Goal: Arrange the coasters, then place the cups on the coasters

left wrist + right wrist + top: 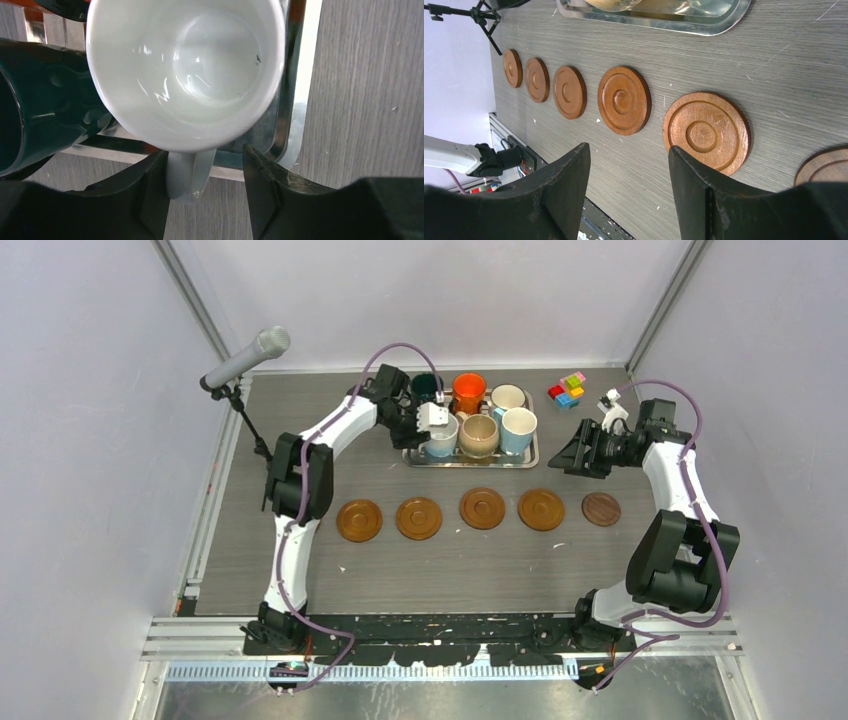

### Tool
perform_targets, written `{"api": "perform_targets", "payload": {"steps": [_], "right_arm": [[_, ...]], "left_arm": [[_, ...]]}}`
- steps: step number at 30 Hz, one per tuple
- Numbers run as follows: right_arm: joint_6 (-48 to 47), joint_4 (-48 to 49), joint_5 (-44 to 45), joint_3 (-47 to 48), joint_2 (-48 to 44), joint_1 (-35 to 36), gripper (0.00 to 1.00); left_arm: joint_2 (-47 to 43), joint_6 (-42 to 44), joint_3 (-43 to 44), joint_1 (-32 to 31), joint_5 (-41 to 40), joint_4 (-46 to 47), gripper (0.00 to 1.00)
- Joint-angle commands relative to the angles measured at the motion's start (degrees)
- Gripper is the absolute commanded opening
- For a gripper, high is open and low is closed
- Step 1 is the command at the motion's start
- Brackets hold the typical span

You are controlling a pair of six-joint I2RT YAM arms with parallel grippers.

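Several cups stand on a silver tray (470,462): dark green (424,387), orange (468,392), whitish (508,397), beige (479,434) and light blue (518,430). My left gripper (205,170) is at the tray's near left corner, its jaws on either side of the handle of a white cup (185,70). One finger touches the handle and a gap shows at the other. Several brown coasters (482,508) lie in a row in front of the tray, the rightmost one darker (601,508). My right gripper (629,150) hovers open and empty right of the tray, over the table beside a coaster (705,131).
Small coloured blocks (567,390) sit at the back right. A microphone on a stand (245,360) leans over the table's back left corner. The dark green cup (45,100) stands close beside the white one on the tray (295,100).
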Motion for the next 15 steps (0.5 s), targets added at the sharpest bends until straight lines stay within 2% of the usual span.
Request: {"api": "perform_targets", "payload": {"steps": [1,5,10,13,15], "right_arm": [[0.47,1.29,-1.34,0.16,0.08,-0.36,0.63],[0.47,1.29,-1.34,0.15,0.03,-0.46,0.63],[0.47,1.3,-1.34,0.23,0.11,-0.56,0.63],[0.47,1.28,-1.34,0.23,0.11,-0.63,0.63],[0.47,1.31,-1.44,0.22,0.06,-0.64,0.63]], "left_arm": [[0.99,-7.6,3.71,-0.95,-1.61,0.61,0.53],[2.57,-11.49,5.68,-1.31,-2.06,0.68,0.48],[2.8,-12.46,4.67,-1.82,-2.23,2.02,0.4],[2.34,-13.14,4.22,-1.83,-2.24,2.07,0.28],[1.57,-13.77,3.59,-1.83,-2.11,2.0,0.13]]}}
